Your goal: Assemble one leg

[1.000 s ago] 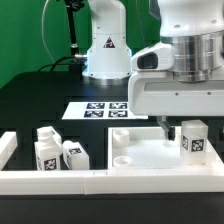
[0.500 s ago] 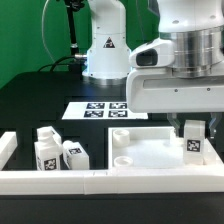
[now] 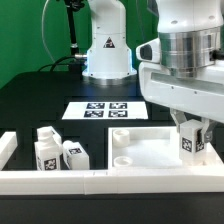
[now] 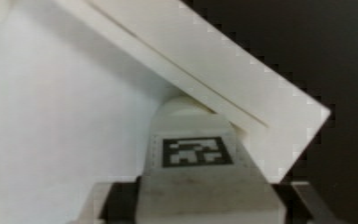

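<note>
A leg point(image 3: 190, 141), a small white post with a black-and-white tag, stands upright on the right part of the flat white slab point(image 3: 145, 152). My gripper point(image 3: 192, 138) has come down over it, with a finger on each side. In the wrist view the leg point(image 4: 199, 150) fills the space between my fingers point(image 4: 123, 203), and both jaws lie against its sides. The slab's angled corner edge point(image 4: 211, 70) shows beyond the leg. My gripper point(image 4: 208, 206) is shut on the leg.
Two more tagged legs point(image 3: 46, 150) point(image 3: 72, 153) are at the exterior view's left inside a white rail point(image 3: 90, 181). The marker board point(image 3: 100, 110) lies behind the slab. The robot's base point(image 3: 105, 50) stands at the back.
My gripper has closed, and its fingers now bracket the leg. The leg has turned in place.
</note>
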`<state>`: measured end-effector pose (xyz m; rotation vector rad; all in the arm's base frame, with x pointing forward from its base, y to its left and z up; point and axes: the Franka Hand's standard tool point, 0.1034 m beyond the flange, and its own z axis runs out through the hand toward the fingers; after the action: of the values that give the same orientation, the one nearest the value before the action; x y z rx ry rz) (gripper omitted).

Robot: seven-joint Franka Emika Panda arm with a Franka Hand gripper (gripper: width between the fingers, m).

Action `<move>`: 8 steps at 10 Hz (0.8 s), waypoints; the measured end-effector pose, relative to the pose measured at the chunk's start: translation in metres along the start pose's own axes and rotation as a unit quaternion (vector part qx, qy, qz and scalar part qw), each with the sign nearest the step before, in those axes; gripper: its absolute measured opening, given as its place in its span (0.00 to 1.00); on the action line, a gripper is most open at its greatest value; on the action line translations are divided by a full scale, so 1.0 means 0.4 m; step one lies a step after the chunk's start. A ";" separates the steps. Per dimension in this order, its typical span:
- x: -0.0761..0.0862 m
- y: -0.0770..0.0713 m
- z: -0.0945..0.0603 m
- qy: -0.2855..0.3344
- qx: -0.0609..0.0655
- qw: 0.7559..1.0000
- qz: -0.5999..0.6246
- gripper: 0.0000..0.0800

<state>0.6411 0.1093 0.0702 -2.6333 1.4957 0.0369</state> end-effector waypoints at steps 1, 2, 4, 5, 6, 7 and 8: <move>-0.002 -0.004 0.001 -0.019 -0.009 0.995 0.096 0.36; -0.002 -0.008 0.002 -0.028 -0.015 0.988 0.154 0.36; -0.007 -0.018 0.002 -0.028 -0.012 0.940 0.340 0.36; -0.007 -0.016 0.002 -0.021 -0.009 0.929 0.369 0.36; -0.005 -0.013 0.002 -0.016 -0.007 0.919 0.395 0.36; -0.005 -0.013 0.002 -0.016 -0.006 0.917 0.400 0.36; -0.004 -0.014 0.002 -0.015 -0.006 0.910 0.415 0.36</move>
<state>0.6450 0.1135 0.0699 -1.7838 2.4618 0.1534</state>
